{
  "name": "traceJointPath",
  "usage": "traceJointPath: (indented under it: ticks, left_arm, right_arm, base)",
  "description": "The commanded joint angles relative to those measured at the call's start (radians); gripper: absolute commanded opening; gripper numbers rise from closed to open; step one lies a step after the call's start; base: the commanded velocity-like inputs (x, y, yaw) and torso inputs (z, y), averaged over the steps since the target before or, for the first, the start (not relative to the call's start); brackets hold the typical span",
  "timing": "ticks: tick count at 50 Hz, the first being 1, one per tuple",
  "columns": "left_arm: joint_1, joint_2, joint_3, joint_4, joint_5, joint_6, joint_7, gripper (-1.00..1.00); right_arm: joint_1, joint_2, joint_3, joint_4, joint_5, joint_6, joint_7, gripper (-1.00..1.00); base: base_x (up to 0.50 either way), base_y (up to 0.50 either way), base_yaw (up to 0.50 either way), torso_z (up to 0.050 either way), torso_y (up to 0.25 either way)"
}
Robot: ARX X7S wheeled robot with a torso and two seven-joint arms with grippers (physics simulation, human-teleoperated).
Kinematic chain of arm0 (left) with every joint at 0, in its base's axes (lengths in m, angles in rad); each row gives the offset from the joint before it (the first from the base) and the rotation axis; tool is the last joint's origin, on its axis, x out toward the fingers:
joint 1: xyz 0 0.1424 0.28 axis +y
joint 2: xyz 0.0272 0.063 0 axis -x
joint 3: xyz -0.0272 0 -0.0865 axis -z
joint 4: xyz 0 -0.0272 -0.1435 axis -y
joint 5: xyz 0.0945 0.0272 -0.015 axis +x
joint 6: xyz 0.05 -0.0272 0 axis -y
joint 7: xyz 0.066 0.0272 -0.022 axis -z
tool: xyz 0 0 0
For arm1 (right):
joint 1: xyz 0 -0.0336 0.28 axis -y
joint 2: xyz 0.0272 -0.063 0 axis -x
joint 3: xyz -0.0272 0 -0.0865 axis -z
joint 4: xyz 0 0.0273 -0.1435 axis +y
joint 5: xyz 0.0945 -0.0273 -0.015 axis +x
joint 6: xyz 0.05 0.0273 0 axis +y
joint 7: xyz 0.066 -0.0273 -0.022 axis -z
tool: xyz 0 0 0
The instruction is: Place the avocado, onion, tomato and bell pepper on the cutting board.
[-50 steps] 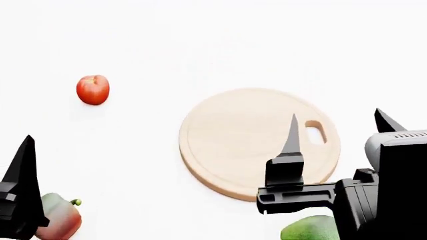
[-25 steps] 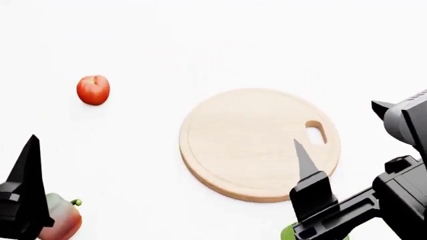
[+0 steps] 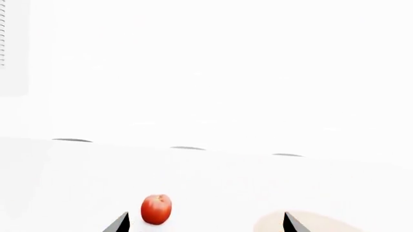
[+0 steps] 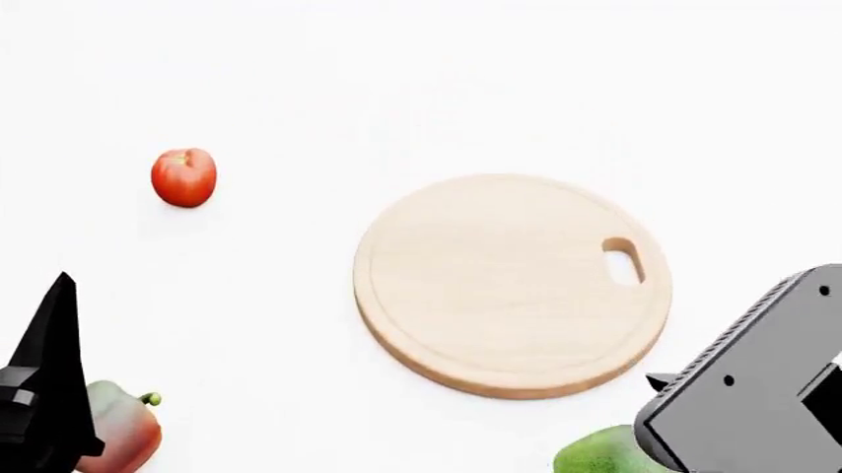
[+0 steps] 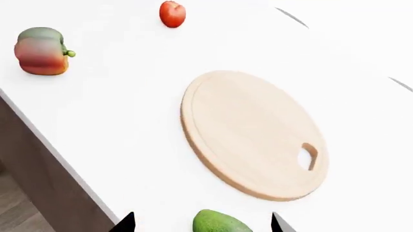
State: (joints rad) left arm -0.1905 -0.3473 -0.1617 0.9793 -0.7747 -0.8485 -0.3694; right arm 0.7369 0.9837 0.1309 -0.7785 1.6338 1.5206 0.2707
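The round wooden cutting board lies bare on the white counter; it also shows in the right wrist view. The red tomato sits far left of it and shows in the left wrist view. The red-green bell pepper lies at the near left, beside my left finger. The green avocado lies near the board's front edge. My right gripper is open with the avocado beyond its tips. My left gripper is open and empty. The onion is out of view.
The counter's front edge runs close to the avocado and bell pepper, with a brown cabinet face and floor below. My right wrist housing covers the near right corner. Dark oval marks lie at the counter's far side.
My right arm has swung back and down from over the board's front edge to the avocado; its fingers are now hidden behind the wrist housing. The left arm has barely moved.
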Motion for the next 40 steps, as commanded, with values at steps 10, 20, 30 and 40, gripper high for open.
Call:
traceJointPath:
  ticks: [10, 20, 30, 40]
  left_arm:
    - [0.027, -0.023, 0.005, 0.008, -0.016, 0.020, -0.025, 1.00]
    - [0.043, -0.031, 0.006, 0.016, -0.025, 0.029, -0.042, 1.00]
    - [0.054, -0.039, 0.013, 0.037, -0.044, 0.030, -0.072, 1.00]
    - [0.060, -0.061, 0.012, 0.050, -0.077, 0.036, -0.106, 1.00]
  right_arm:
    - [-0.107, 0.032, -0.201, 0.002, -0.495, -0.136, -0.299, 1.00]
    - [-0.106, 0.103, -0.383, 0.091, -0.742, -0.264, -0.407, 1.00]
    - [-0.024, 0.095, -0.542, 0.119, -0.865, -0.302, -0.493, 1.00]
    - [0.045, 0.050, -0.687, 0.172, -0.981, -0.353, -0.558, 1.00]
  base:
    - [0.00, 0.00, 0.00, 0.000, 0.000]
    - [0.00, 0.00, 0.00, 0.000, 0.000]
    - [0.00, 0.00, 0.00, 0.000, 0.000]
    - [0.00, 0.00, 0.00, 0.000, 0.000]
